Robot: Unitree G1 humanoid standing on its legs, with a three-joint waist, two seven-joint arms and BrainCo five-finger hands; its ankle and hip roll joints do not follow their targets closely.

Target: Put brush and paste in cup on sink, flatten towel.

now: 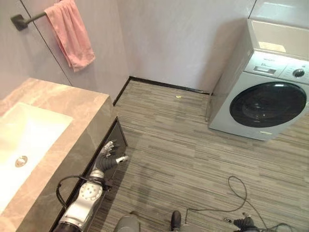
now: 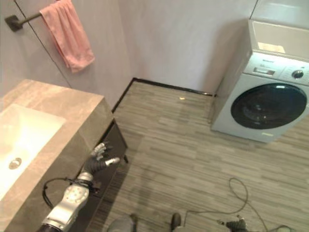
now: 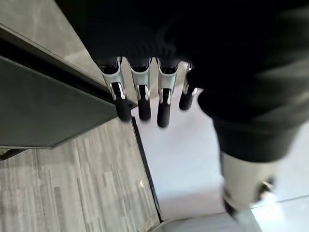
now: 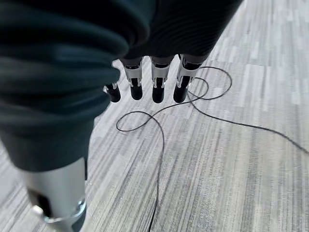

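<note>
Right hand (image 4: 145,87): low above striped floor (image 1: 193,145), fingers loosely extended, holding nothing. Left hand (image 1: 110,157): beside the vanity's (image 1: 72,125) front corner, fingers relaxed, empty. Basin (image 1: 29,140) cut off at frame edge. Pink towel (image 1: 72,31) bunched on the wall bar (image 1: 29,19), beyond the counter's far edge. Washing machine (image 1: 263,82) further back; panel print illegible.
</note>
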